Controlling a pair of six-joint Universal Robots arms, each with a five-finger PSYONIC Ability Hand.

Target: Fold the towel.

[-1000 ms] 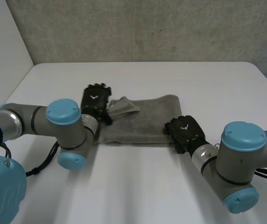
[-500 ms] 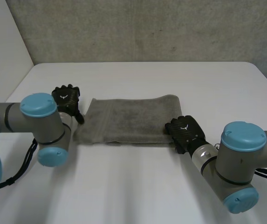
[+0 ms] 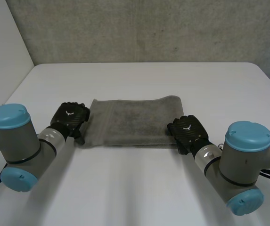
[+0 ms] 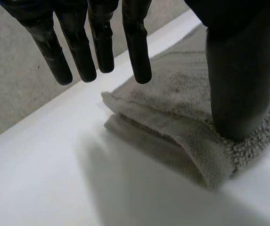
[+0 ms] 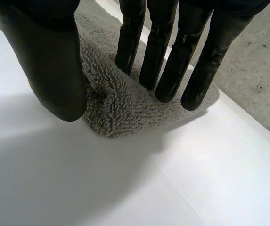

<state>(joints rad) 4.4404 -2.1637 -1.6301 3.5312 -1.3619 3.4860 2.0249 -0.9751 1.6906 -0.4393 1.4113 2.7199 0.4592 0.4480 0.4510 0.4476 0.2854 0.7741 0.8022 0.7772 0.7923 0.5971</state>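
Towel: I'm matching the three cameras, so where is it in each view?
Head view: towel flat mid-table, left hand at one end, right hand at the other.
Left wrist view: its layered corner lies under the left hand's thumb.
Right wrist view: its corner is bunched between the right hand's thumb and fingers.
Shared landmark: the white table.

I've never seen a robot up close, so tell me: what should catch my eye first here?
A grey towel, folded in layers, lies across the middle of the white table. A black hand sits at each end: the left hand has straight fingers and its thumb hovering over one near corner, while the right hand pinches the other near corner into a bunch between thumb and fingers.
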